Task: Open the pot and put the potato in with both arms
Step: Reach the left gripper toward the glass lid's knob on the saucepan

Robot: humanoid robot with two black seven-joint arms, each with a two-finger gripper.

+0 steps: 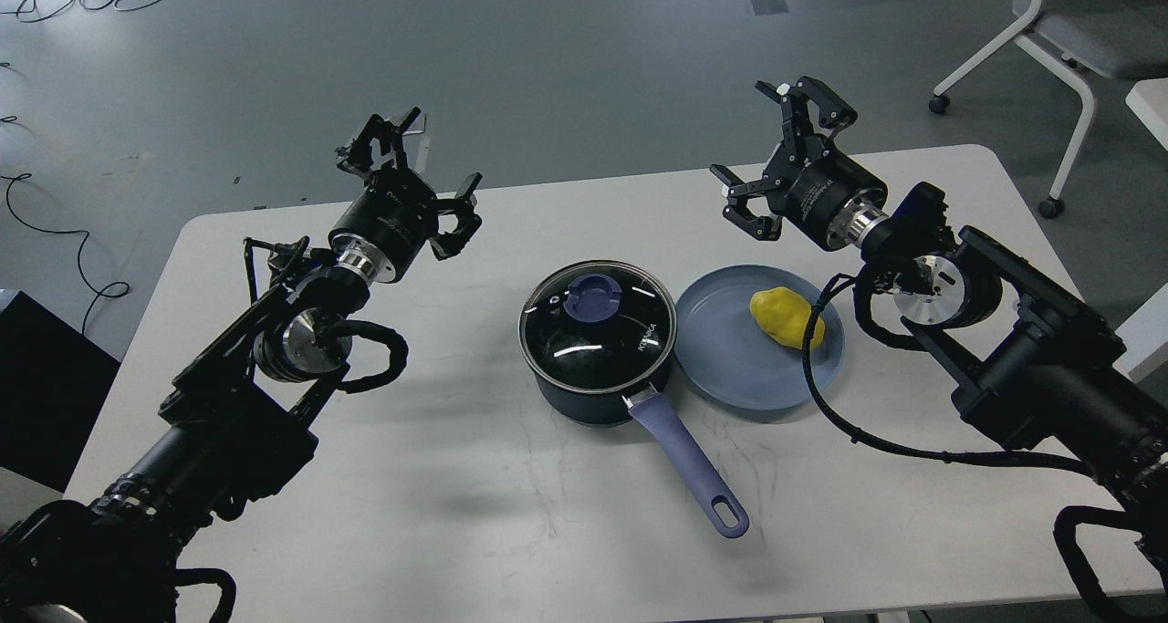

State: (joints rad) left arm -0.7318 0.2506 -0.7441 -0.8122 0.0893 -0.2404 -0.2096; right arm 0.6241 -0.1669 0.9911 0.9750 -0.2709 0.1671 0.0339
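A dark pot (pixel 598 390) stands in the middle of the white table (pixel 456 532), its purple handle (pixel 691 466) pointing toward me. A glass lid (pixel 598 327) with a purple knob (pixel 593 296) closes it. A yellow potato (pixel 786 318) lies on a blue plate (pixel 730 358) right of the pot. My left gripper (pixel 408 174) is open and empty, raised well left of the pot. My right gripper (pixel 776 149) is open and empty, raised beyond the plate.
A white office chair (pixel 1063 35) stands on the grey floor past the table's far right corner. Cables (pixel 55 231) lie on the floor at the left. A black cable from my right arm hangs over the plate's right side.
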